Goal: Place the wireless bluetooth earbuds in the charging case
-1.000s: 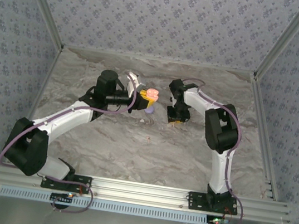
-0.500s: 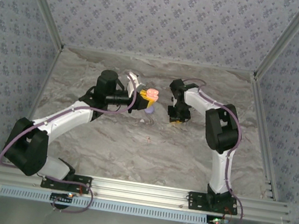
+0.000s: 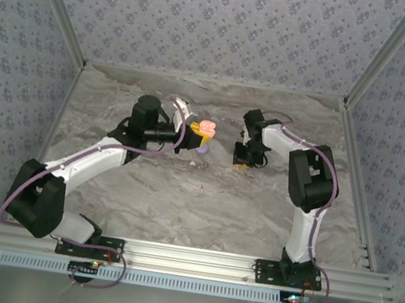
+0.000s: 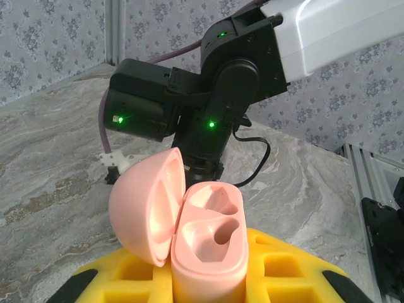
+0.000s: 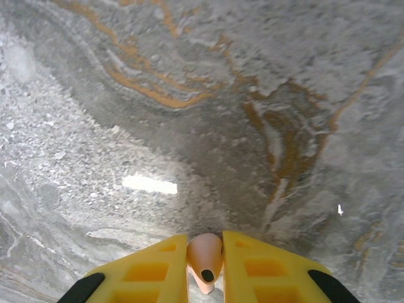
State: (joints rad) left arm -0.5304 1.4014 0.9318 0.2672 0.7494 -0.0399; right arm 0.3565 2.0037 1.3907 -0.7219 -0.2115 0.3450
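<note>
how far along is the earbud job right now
Done: the charging case is clamped in the left gripper with its lid open; both wells look empty.
In hand: the right gripper is shut on a pale pink earbud.
Left: seating that earbud in the case, then the rest. A small pink piece on the table may be another.

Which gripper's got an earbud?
The right gripper, shut on a pale pink earbud; the left gripper holds the open pink case instead.
</note>
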